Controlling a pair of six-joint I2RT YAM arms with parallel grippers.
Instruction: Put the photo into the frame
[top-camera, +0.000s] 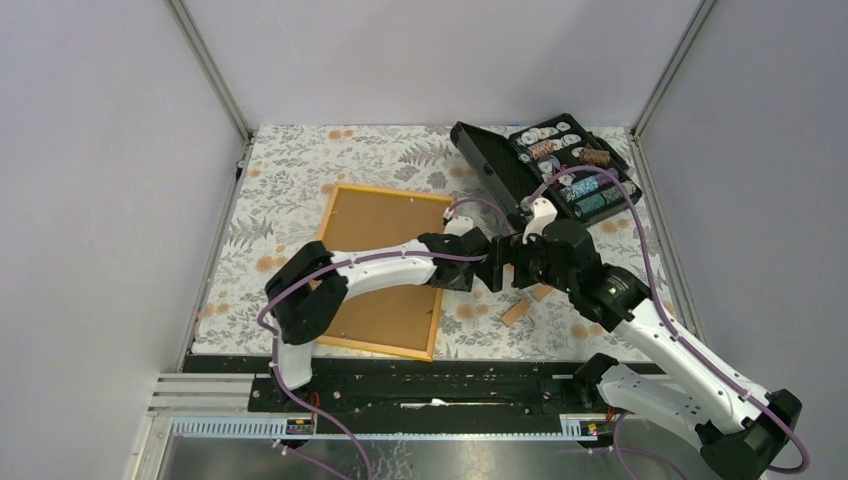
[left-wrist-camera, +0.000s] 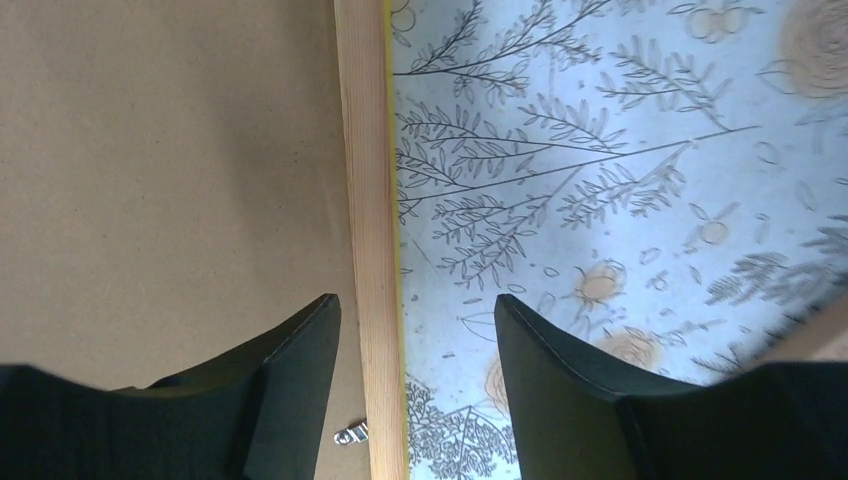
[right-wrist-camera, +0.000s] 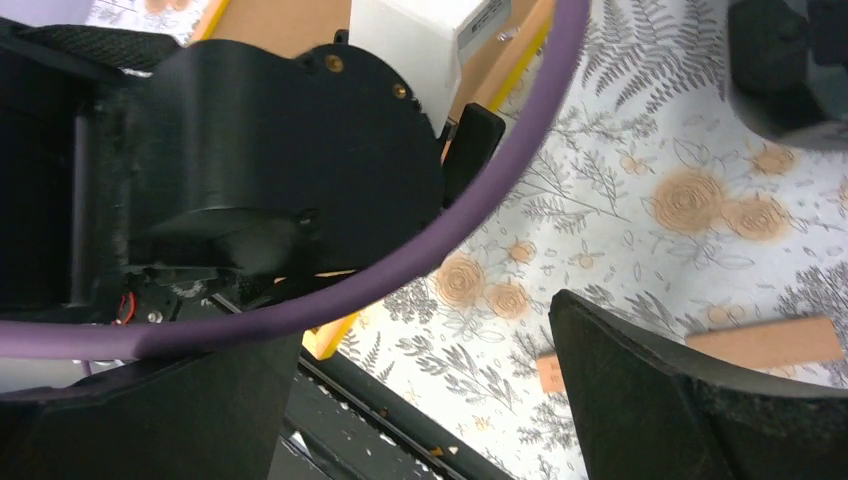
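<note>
The frame (top-camera: 380, 220) lies back up on the floral cloth, so its brown board faces me inside a thin orange-yellow border. In the left wrist view its wooden right rail (left-wrist-camera: 368, 200) runs up between the fingers. My left gripper (top-camera: 462, 268) (left-wrist-camera: 415, 310) is open over that rail, one finger above the board and the other above the cloth, with a gap on each side. My right gripper (top-camera: 515, 275) (right-wrist-camera: 425, 330) hangs open just right of the left wrist, holding nothing. The photo is out of view.
A black case of chips (top-camera: 545, 165) stands open at the back right. Two small wooden blocks (top-camera: 515, 312) (right-wrist-camera: 765, 342) lie on the cloth under the right arm. A metal clip (left-wrist-camera: 350, 435) sits on the board by the rail. The left arm's purple cable (right-wrist-camera: 480, 215) crosses the right wrist view.
</note>
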